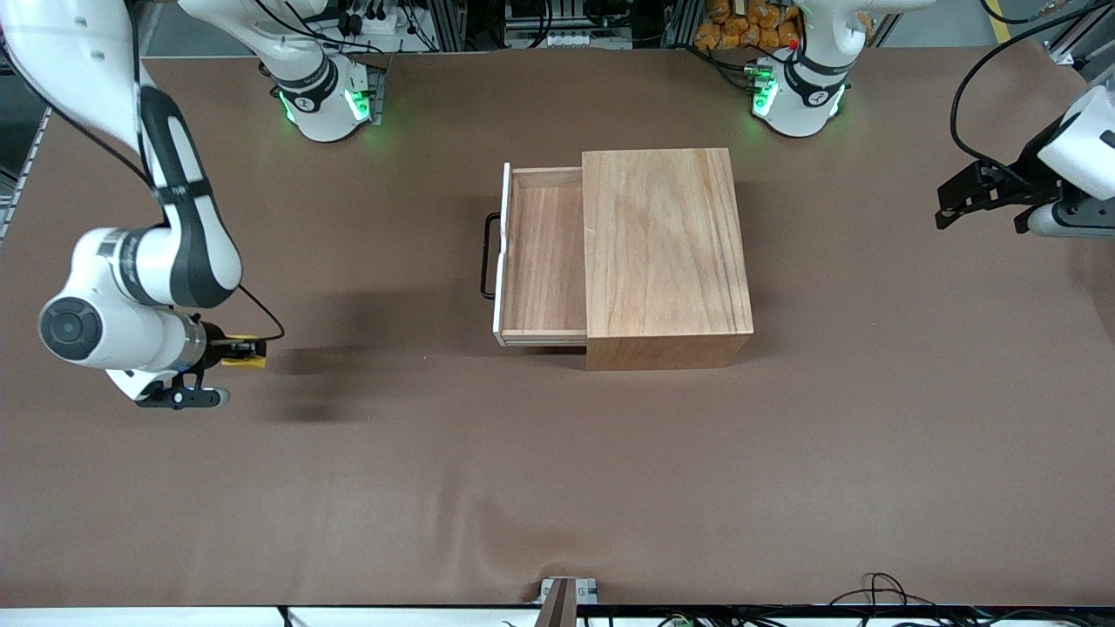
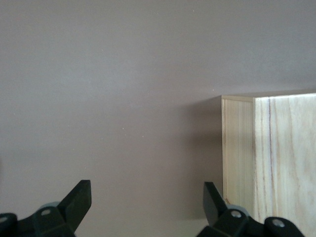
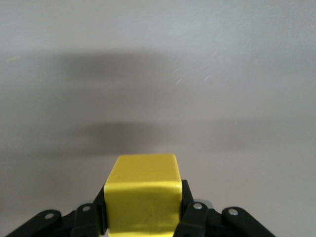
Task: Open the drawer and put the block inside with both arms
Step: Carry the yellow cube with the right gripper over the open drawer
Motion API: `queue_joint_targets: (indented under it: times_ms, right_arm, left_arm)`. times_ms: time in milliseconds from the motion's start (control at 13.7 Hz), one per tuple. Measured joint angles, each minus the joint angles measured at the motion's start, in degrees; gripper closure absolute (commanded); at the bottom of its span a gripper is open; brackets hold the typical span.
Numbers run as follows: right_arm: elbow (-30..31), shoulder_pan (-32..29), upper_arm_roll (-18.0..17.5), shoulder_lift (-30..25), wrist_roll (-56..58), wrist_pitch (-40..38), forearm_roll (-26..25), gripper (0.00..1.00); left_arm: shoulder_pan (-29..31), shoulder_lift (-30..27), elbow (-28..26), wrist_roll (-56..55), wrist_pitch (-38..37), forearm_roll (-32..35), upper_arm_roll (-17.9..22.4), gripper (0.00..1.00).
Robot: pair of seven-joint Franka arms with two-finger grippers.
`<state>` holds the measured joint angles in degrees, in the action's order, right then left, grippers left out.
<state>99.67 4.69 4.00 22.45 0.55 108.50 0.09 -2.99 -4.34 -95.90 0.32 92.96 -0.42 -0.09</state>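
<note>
Right gripper [image 1: 237,351] was clamped on the block [image 1: 245,351], held above the table [image 1: 557,488] at the right arm's end, well apart from the drawer [image 1: 542,261]. Drawer stood pulled out of the wooden box [image 1: 664,248], tray bare, handle [image 1: 489,257] facing the right arm. My read: carry the block over the white front panel with height to spare, centre over the tray, lower, then release. Left gripper [image 2: 148,202] waited wide open and empty at the left arm's end.

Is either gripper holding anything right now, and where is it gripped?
The right gripper holds the yellow block, fingers clamped on its two opposite side faces. The left gripper is open and empty.
</note>
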Motion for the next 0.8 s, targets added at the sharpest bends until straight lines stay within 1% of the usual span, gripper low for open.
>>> queue_joint_targets:
  times_ms: [73,219,364,656,729,802]
  right_arm:
    - [-1.84,1.98,-0.23,-1.64,-1.33,-4.01,0.16,0.90]
    - [-4.01,6.94,-0.85,-4.15,-5.64,-7.79,0.50,0.89]
    - [-4.70,13.12,-1.35,-5.43,-12.49,-8.19,0.71,0.89]
    - [-7.49,26.19,-1.67,-5.50,-30.06,-7.51,0.96,0.89]
    - [-8.36,28.24,-1.68,-5.48,-33.13,-7.50,1.89,0.89]
    - [-8.90,29.52,-1.65,-5.46,-34.97,-7.47,4.03,0.89]
  left_arm:
    - [0.23,0.11,0.39,0.00,-0.01,0.00,0.16,0.00]
    - [0.88,0.49,1.51,0.00,-0.01,0.00,0.44,0.00]
    - [1.16,0.87,2.90,0.00,-0.03,0.01,0.55,0.00]
    - [1.24,1.72,3.82,-0.15,-0.25,1.83,0.51,0.00]
    - [1.18,1.75,3.96,-0.49,-0.48,1.83,0.34,0.00]
    - [1.09,1.74,4.19,-0.64,-0.73,1.83,0.22,0.00]
